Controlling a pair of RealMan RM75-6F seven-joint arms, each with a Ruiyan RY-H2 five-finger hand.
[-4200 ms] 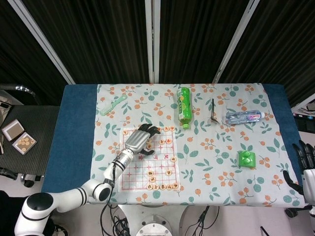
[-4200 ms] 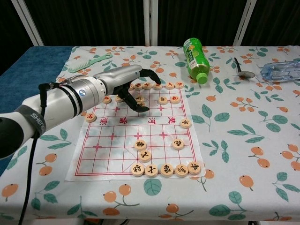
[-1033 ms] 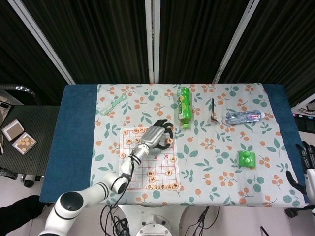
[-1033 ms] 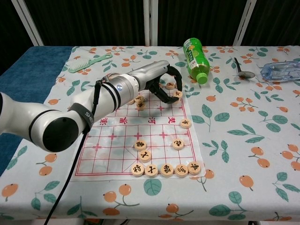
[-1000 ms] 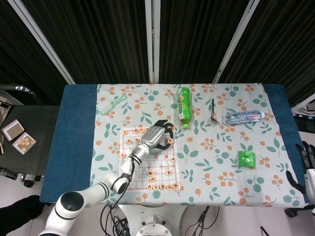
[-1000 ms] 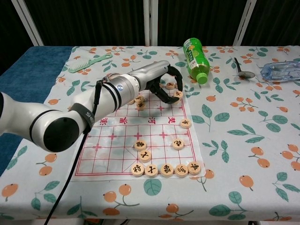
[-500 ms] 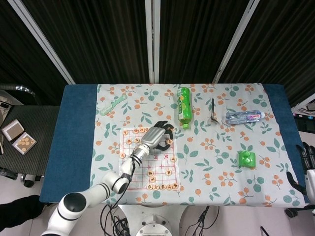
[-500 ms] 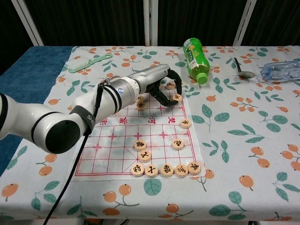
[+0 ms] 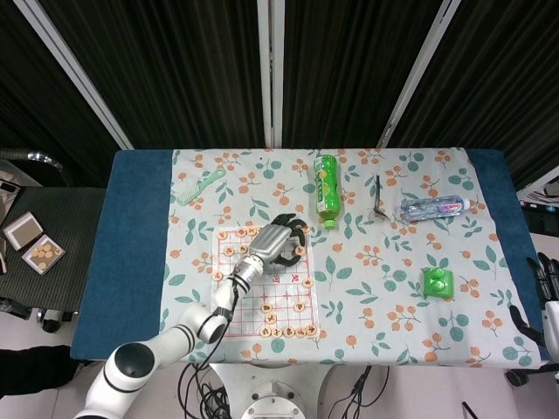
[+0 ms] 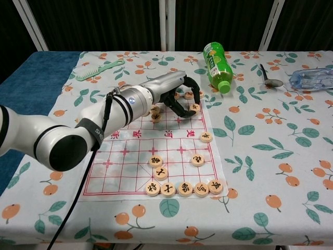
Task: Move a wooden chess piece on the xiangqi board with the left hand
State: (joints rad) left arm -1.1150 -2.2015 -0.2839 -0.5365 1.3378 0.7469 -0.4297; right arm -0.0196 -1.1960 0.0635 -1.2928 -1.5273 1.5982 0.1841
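Observation:
The xiangqi board [image 10: 130,156] is a paper sheet with red lines, lying at the table's front left. Round wooden pieces stand along its near edge [image 10: 184,188] and far edge. My left hand [image 10: 174,91] reaches over the board's far right corner, fingers curled down. Its thumb and a finger pinch a wooden chess piece [image 10: 193,108] that sits on the board. In the head view the left hand [image 9: 275,243] covers that corner, the piece still visible between its fingers. My right hand [image 9: 548,301] hangs off the table's right edge, fingers apart, holding nothing.
A green bottle [image 10: 216,65] lies just beyond the board's far right corner, close to the left hand. A green comb [image 10: 99,69] lies at the far left. A spoon [image 10: 270,78], a clear water bottle [image 10: 312,77] and a green toy [image 9: 438,282] are on the right.
The left hand has swung from the board's far middle to its far right corner. Over the last second its fingers curled in around the piece, which shifted slightly left.

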